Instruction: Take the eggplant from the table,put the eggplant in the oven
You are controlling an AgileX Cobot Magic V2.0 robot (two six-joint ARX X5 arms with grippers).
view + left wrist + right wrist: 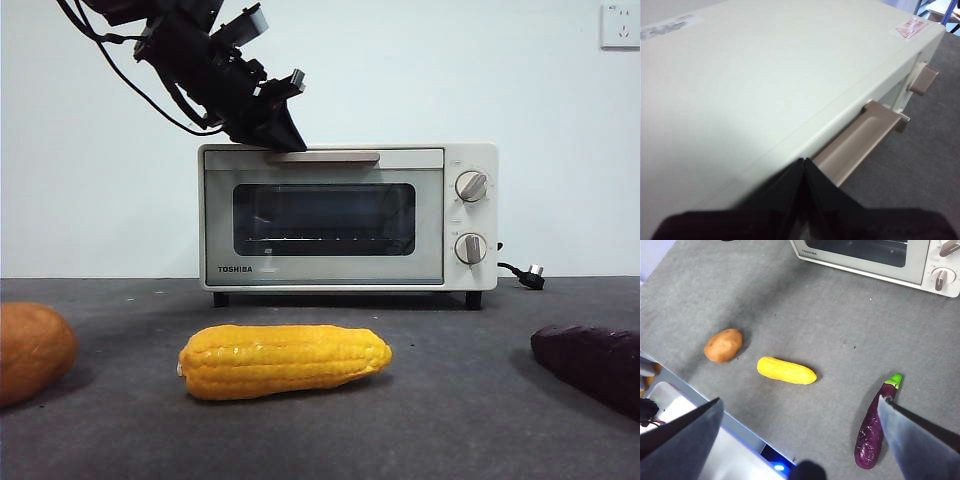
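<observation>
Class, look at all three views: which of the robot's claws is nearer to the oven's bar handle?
Left. The left claw sits shut at the oven's bar handle; the right claw hangs open above the eggplant.

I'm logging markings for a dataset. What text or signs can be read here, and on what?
"TOSHIBA": lower left of the oven door.
White label and red warning sticker on the oven's top, left wrist view: too blurred to read.
Knob markings: too small to read.

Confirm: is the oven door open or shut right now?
Shut. The door sits flush in the oven front, handle up top. The left hand, closed, is at that handle.
</observation>
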